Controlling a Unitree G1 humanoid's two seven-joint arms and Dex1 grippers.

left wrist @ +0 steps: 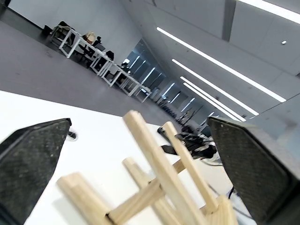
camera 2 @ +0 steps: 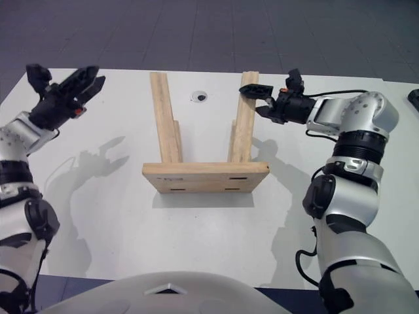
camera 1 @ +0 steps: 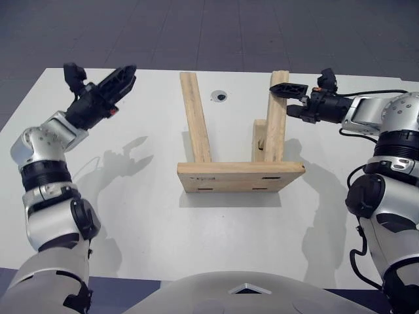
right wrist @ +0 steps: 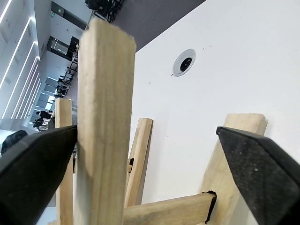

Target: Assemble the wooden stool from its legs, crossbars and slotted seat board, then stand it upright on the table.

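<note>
The wooden stool lies on its side in the middle of the table, its slotted seat board [camera 1: 240,176] facing me and its legs pointing away. The left legs [camera 1: 195,114] and right legs [camera 1: 277,111] are joined by crossbars [right wrist: 168,208]. My right gripper [camera 1: 287,91] is at the far end of the upper right leg [right wrist: 103,117]. It is open, with the leg between its fingers and close to one of them. My left gripper [camera 1: 124,78] hangs open above the table's far left, well apart from the stool, which lies beyond its fingers [left wrist: 33,159].
A round cable hole [camera 1: 221,96] sits in the white table [camera 1: 131,216] between the far leg ends. A small dark object [camera 2: 414,97] lies at the table's right edge. Bare tabletop stretches on both sides of the stool and in front of it.
</note>
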